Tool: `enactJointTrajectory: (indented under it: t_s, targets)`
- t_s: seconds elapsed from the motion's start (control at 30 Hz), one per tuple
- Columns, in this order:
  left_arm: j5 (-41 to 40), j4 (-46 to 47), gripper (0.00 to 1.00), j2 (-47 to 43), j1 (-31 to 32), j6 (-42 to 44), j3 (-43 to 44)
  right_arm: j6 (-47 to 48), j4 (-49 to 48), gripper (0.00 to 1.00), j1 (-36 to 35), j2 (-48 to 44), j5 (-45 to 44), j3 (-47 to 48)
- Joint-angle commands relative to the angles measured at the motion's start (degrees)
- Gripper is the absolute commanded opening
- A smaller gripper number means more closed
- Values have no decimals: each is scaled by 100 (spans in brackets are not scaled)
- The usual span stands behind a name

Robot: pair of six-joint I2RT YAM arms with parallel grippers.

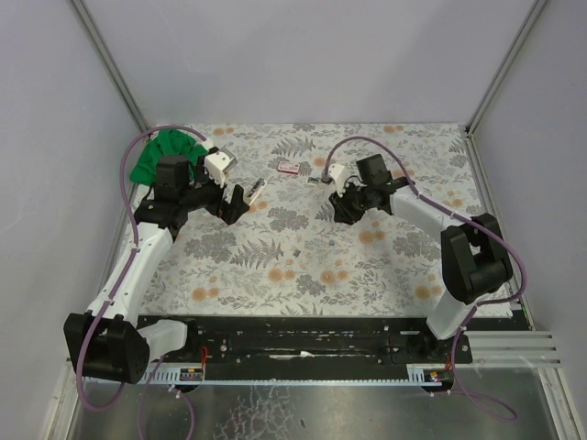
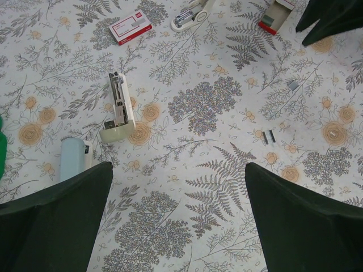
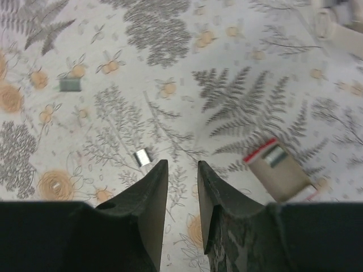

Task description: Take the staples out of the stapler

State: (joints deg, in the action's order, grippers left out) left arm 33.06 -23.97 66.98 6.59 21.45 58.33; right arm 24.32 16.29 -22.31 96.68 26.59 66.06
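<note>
A cream stapler (image 2: 117, 107) lies opened flat on the floral tablecloth, ahead and left of my left gripper (image 2: 178, 170), which is wide open and empty; in the top view the stapler (image 1: 254, 191) sits just beside that gripper (image 1: 237, 203). Loose staple strips (image 2: 268, 135) (image 2: 293, 85) lie on the cloth. My right gripper (image 3: 182, 165) hovers low over the cloth with its jaws a narrow gap apart and nothing between them. One staple strip (image 3: 143, 157) lies just left of its left fingertip, another (image 3: 70, 85) farther left. The right gripper also shows in the top view (image 1: 341, 209).
A red-and-white staple box (image 2: 130, 26) and a second stapler (image 2: 190, 17) lie farther back. A small open box with a red edge (image 3: 281, 167) sits right of my right gripper. A pale blue object (image 2: 74, 158) lies by my left finger. A green cloth (image 1: 160, 154) is at back left.
</note>
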Motion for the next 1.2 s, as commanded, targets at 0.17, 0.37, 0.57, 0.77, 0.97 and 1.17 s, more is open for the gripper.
enactJointTrajectory:
  t_s: [0.17,0.37,0.57,0.77,0.97,1.17]
  targets:
    - [140,296,100,-57,-96,-51,-76,1377,966,34,-631,655,329,466]
    - [172,296,100,-57,-104,-53,-76,1409,972,33,-803,834,25,410]
    - [193,296,100,-39,-113,-53,-84,1277,826,32,-854,932,-201,401]
    - [208,296,100,-38,-123,-53,-84,1235,745,30,-880,1008,-343,434]
    - [223,300,100,-23,-130,-48,-86,1238,708,29,-896,1043,-400,422]
    - [242,296,100,-23,-133,-46,-93,1247,724,27,-937,1122,-451,431]
